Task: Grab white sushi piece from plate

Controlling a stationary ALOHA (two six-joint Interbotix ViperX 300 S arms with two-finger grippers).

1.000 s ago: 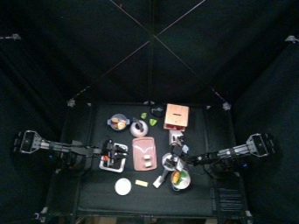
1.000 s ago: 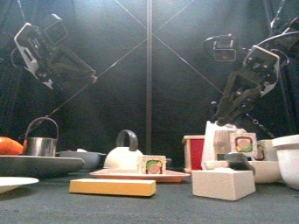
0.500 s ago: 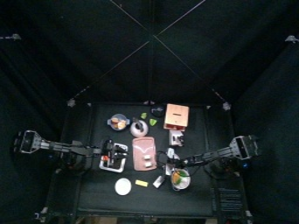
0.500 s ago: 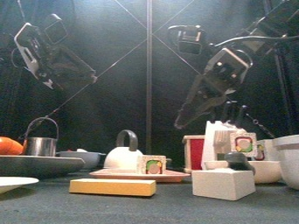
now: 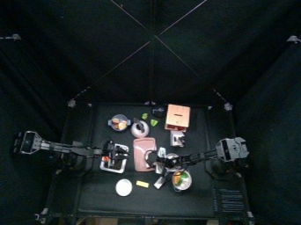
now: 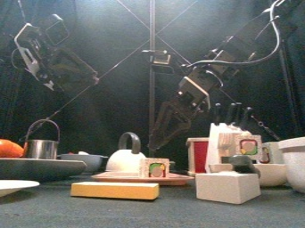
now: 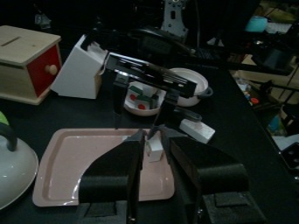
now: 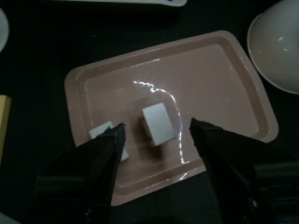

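Observation:
The pink plate (image 8: 211, 70) lies mid-table (image 5: 143, 148). On it rests the white sushi piece (image 8: 156, 122), a small white oblong lump, also seen in the left wrist view (image 7: 153, 149). My right gripper (image 8: 158, 133) hangs open right above the plate, one jaw on each side of the piece, touching nothing. The top view has it over the plate's right half (image 5: 163, 159). In the front view it is tilted, well above the plate (image 6: 177, 114). A second small pale piece (image 8: 103, 131) lies beside one jaw. My left gripper (image 7: 158, 140) hangs part open by the plate's left side.
An orange-brown box (image 5: 179, 114) and a white knife block (image 6: 226, 142) stand behind the plate. A white teapot (image 6: 125, 160) is behind it too. A white cube (image 6: 226, 187), a yellow block (image 6: 116, 190), a white disc (image 5: 123, 186) and a bowl (image 5: 180, 181) lie in front.
My right arm has swung in from the table's right side and come down over the plate, jaws open throughout. The left arm has not moved.

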